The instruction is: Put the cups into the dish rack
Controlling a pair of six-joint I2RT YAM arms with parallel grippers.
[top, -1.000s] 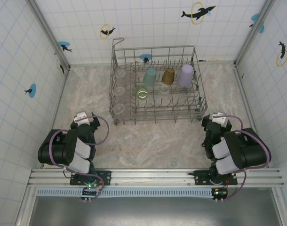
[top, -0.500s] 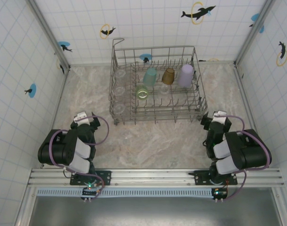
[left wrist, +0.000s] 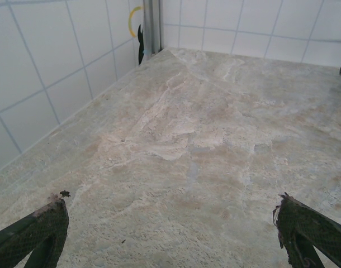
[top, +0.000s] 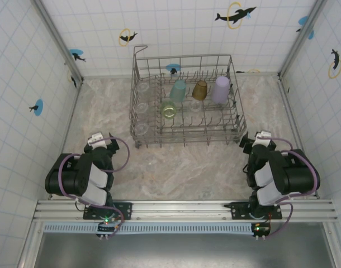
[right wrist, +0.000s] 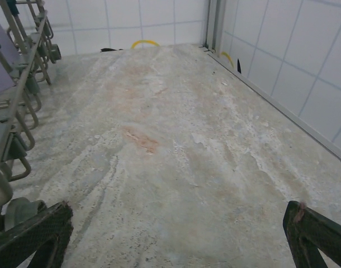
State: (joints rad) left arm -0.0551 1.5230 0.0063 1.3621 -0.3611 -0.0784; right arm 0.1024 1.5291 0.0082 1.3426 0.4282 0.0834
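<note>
near the bases, the left gripper (left wrist: 170,226) and right gripper (right wrist: 179,226) both stand wide open and empty over the table (top: 181,167). farther back, the dish rack (top: 187,138) holds the green cup (top: 169,109), teal cup (top: 178,90), amber cup (top: 199,90), lavender cup (top: 220,89), and clear cups (top: 141,128) along its left side.

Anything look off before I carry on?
Nothing stands out. The teal cup, amber cup, lavender cup and green cup sit inside the dish rack, which rests flat on the table; left pincer and right pincer are open, holding nothing.
</note>
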